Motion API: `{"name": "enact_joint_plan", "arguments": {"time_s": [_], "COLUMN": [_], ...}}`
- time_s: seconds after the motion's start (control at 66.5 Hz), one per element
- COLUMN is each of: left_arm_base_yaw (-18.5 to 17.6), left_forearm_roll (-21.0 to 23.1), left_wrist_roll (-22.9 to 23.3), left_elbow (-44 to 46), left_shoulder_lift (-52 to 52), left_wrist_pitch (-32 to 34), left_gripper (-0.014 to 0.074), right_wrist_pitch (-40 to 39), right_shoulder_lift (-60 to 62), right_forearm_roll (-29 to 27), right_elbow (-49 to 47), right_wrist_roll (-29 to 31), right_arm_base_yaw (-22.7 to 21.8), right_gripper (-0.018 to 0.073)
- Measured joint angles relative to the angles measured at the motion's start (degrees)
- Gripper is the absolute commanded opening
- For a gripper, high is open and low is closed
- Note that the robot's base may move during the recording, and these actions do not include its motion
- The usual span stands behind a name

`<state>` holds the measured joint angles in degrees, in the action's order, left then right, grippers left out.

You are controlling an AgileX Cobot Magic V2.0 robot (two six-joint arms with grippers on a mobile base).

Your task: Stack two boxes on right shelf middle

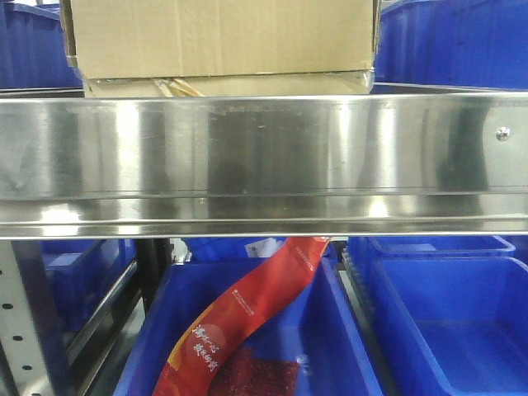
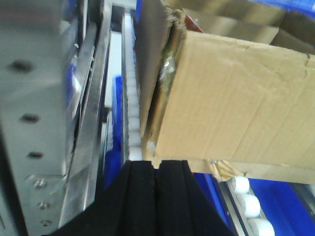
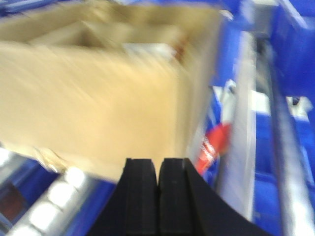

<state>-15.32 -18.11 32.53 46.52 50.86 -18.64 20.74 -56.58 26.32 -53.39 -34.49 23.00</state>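
Closest to us in the left wrist view, the left gripper (image 2: 156, 169) has its two black fingers (image 2: 140, 196) pressed together, with nothing between them. In the right wrist view, the right gripper (image 3: 158, 169) looks the same: fingers (image 3: 140, 196) closed tight and holding nothing. That picture is blurry.

A little farther on is the shiny shelf (image 1: 264, 148) with its wide front lip and one small screw (image 1: 502, 133). On it lies the thin flat box (image 1: 239, 85), and the big box (image 1: 219, 33) sits right on top of it.

Below the shelf are blue bins (image 1: 445, 322), and a red packet (image 1: 247, 322) lies in one.

I think the stacking is done or almost done. Both boxes are on the shelf, one on the other. Next, the arms may just need to nudge the boxes straight or pull away without bumping them.
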Motion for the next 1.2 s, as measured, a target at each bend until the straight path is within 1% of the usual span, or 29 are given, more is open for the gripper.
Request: {"name": "enact_joint_plan", "arguments": {"time_s": [0.045, 0.135, 0.271, 0.451, 0.632, 0.767, 0.888, 0.993, 1.114, 1.174, 1.204], "left_arm_base_yaw": [0.00, 0.00, 0.00, 0.00, 0.00, 0.00, 0.00, 0.00, 0.00, 0.00, 0.00], "left_forearm_roll": [0.00, 0.00, 0.00, 0.00, 0.00, 0.00, 0.00, 0.00, 0.00, 0.00, 0.00], "left_wrist_roll": [0.00, 0.00, 0.00, 0.00, 0.00, 0.00, 0.00, 0.00, 0.00, 0.00, 0.00], "left_elbow": [-2.87, -8.16, -13.31, -14.26, -14.30, -14.30, -14.30, -14.30, -14.30, -14.30, -14.30], "left_shoulder_lift": [-2.45, -7.39, -15.11, -24.43, -30.74, -32.94, -33.04, -33.04, -33.04, -33.04, -33.04], "left_wrist_pitch": [2.56, 5.57, 6.35, 6.52, 6.77, 6.77, 6.87, 6.89, 6.89, 6.89, 6.89], "left_gripper": [-0.0111, -0.0111, -0.0111, -0.0111, -0.0111, -0.0111, -0.0111, -0.0111, -0.0111, -0.0111, -0.0111], "right_wrist_pitch": [-1.79, -4.10, -4.52, -5.56, -8.17, -11.52, -12.51, -12.50, -10.46, -9.65, -9.12], "right_shoulder_lift": [2.94, 8.97, 16.68, 24.90, 28.15, 28.50, 28.50, 28.50, 28.63, 29.40, 29.92], "right_forearm_roll": [0.86, 2.18, 2.61, 2.74, 2.74, 2.74, 2.74, 2.74, 2.74, 1.90, 0.65], "right_elbow": [2.90, 9.06, 14.70, 15.86, 15.86, 15.86, 15.86, 15.86, 16.06, 17.01, 17.46], "right_wrist_roll": [-0.11, -0.25, -0.38, -0.38, -0.47, -0.47, -0.47, -0.47, -0.47, 1.74, 4.66], "right_arm_base_yaw": [-0.50, -1.01, -1.01, -1.01, -1.01, -1.01, -1.01, -1.01, -1.01, -1.01, -1.15], "right_gripper": [-0.0165, -0.0165, -0.0165, -0.0165, -0.0165, -0.0165, -0.0165, -0.0165, -0.0165, -0.0165, -0.0165]}}
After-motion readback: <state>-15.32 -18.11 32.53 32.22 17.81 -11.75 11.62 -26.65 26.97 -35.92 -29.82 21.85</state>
